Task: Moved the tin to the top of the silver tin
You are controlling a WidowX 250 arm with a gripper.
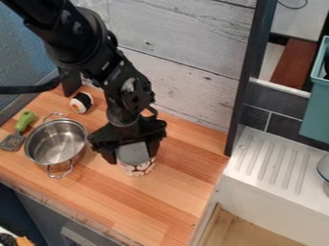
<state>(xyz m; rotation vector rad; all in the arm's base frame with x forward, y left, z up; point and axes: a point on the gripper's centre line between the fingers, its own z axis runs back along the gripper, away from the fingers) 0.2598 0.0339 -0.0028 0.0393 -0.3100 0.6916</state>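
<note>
Over on the wooden counter (186, 192), my gripper (133, 156) is right down at the grey-topped tin (137, 169), near the silver pot (56, 141). Honestly can't tell if it's pinching it or not. Green-handled spatula (24, 121) is beside the pot, fwiw.

Here the gripper (132, 156) hides part of the patterned tin (139, 168)! Over right, the edge cuts through the teal bin (314, 113) and a round thing (325, 168).

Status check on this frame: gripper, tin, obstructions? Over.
Gripper at patterned tin, grip unconfirmed. Tin upright, apart from silver pot. Spatula beyond pot, looks out of the way.
</note>
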